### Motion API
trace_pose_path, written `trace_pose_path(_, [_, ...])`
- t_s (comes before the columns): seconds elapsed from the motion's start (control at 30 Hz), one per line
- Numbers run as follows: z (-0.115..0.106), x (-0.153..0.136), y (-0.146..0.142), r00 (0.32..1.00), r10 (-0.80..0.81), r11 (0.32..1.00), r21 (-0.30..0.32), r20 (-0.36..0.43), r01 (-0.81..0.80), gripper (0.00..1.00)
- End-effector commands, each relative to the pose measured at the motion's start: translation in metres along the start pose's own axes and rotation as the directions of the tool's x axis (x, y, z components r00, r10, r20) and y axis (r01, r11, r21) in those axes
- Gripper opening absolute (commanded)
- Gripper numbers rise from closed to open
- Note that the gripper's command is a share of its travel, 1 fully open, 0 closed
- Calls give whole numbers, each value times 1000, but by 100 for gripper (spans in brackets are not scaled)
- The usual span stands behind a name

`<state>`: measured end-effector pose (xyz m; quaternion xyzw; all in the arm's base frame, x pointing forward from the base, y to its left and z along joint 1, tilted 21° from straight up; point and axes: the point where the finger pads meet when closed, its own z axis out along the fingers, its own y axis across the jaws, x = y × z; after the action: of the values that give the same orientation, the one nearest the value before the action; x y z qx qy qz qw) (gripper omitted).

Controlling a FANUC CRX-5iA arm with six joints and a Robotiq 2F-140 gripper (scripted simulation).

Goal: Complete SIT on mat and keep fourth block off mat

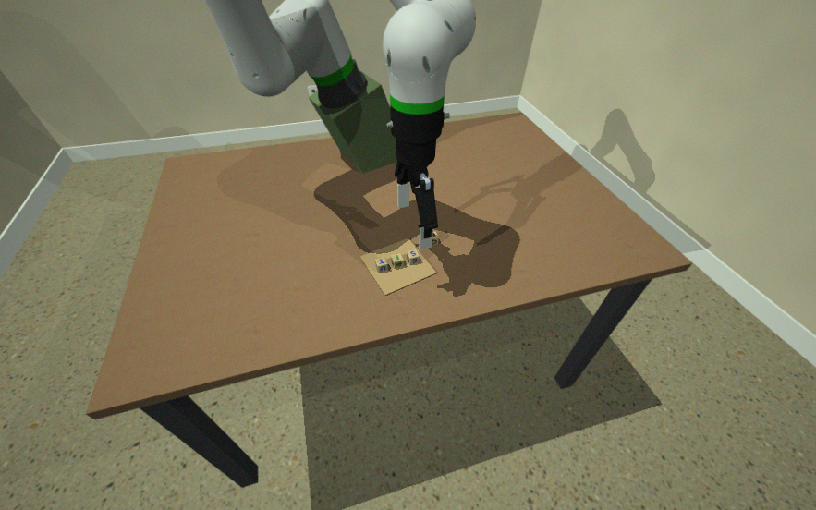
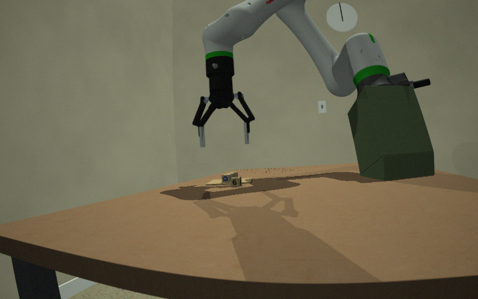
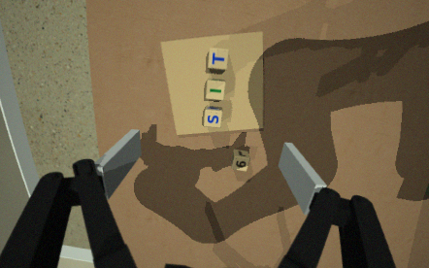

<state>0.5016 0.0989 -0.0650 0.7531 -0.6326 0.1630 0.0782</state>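
A tan mat (image 1: 398, 283) (image 3: 185, 78) (image 2: 213, 182) lies on the brown table (image 1: 239, 285). Three wooden letter blocks stand on it in a straight, close row: S (image 3: 213, 117) (image 1: 414, 256) (image 2: 226, 178), I (image 3: 214, 89) (image 1: 399, 260) and T (image 3: 216, 60) (image 1: 383, 263), letters on top. A fourth block (image 3: 241, 160) (image 1: 434, 237) (image 2: 235, 182) showing a "6" lies on the table just off the mat, beside the S. My gripper (image 3: 211, 149) (image 1: 414, 218) (image 2: 224, 141) is wide open and empty, well above the S end of the row.
The arm's green pedestal (image 1: 359, 133) (image 2: 391, 133) stands on the table's far side behind the mat. The arm's dark shadows fall over the mat's edge and the fourth block. The table's near edge (image 1: 398, 333) lies a little past the mat.
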Motion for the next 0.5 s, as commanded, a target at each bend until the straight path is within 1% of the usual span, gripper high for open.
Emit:
trace_pose_path(0.0, [-5,0,0,1000,0,1000,0,0,0,100])
trace_pose_path(0.17, [-21,0,0,1000,0,1000,0,0,0,100])
trace_pose_path(0.23, [-21,0,0,1000,0,1000,0,0,0,100])
trace_pose_path(0.47, [-52,0,0,1000,0,1000,0,0,0,100])
